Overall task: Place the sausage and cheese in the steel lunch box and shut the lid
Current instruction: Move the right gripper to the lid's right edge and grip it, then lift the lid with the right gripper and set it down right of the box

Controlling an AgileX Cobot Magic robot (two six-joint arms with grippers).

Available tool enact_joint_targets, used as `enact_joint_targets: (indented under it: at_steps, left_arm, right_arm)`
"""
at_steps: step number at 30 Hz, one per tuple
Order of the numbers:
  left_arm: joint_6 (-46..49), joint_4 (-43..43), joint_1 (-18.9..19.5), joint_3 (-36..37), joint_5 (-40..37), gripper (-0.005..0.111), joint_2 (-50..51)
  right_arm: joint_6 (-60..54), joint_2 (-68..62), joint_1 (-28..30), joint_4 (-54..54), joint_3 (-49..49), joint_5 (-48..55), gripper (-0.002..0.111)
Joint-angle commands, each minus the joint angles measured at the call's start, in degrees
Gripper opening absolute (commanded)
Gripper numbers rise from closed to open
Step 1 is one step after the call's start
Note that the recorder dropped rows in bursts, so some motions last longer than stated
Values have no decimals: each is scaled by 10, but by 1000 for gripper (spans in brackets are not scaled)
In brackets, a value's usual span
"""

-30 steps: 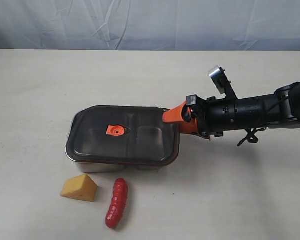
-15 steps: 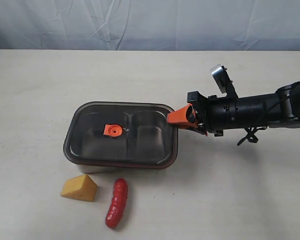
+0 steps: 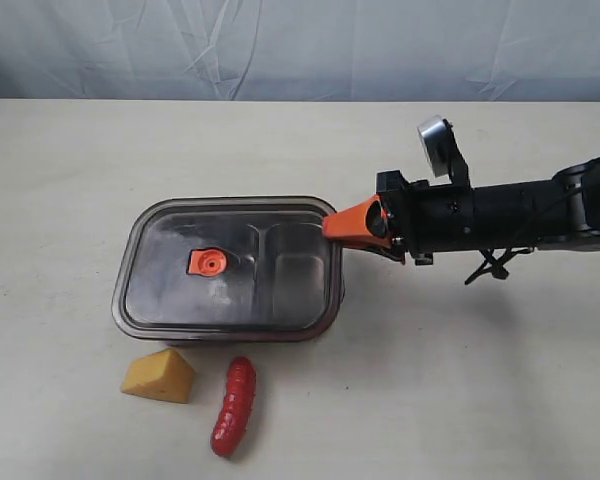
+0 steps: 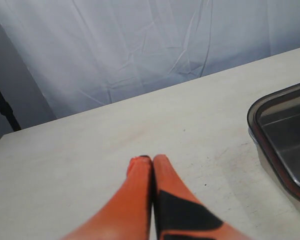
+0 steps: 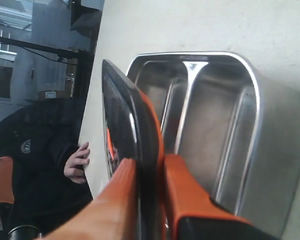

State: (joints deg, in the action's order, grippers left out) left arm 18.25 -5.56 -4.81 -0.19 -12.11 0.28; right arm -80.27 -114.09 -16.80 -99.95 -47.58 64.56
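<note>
My right gripper [image 3: 330,225] is shut on the right edge of the dark translucent lid [image 3: 230,265]. The right wrist view shows the orange fingers clamping the lid [image 5: 125,125], which is tilted up off the steel lunch box [image 5: 230,125]. Both compartments look empty. The exterior view shows the box only dimly through the lid. The yellow cheese [image 3: 160,376] and the red sausage [image 3: 235,405] lie on the table in front of the box. My left gripper [image 4: 151,159] is shut and empty over bare table, with the lunch box [image 4: 275,175] off to one side.
A pale tabletop [image 3: 460,400] spreads around the box, with a white cloth backdrop [image 3: 300,45] behind it. The right arm [image 3: 500,215] reaches in from the right. A person in dark clothes [image 5: 45,150] shows beyond the table's edge in the right wrist view.
The right gripper has closed on the lid's right edge and raised it. The lid has shifted left over the box. Cheese and sausage have not moved.
</note>
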Motion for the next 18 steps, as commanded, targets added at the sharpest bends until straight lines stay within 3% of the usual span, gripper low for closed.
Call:
enact_joint_targets:
  at_steps: [1,18]
  left_arm:
    - [-2,-3,-4,2,6,0,-3]
    - [-2,-3,-4,2,6,0,-3]
  right_arm:
    - [-5,31,1,0,-2,12,-1]
    - [-5,129,1,0,-10,19,-1]
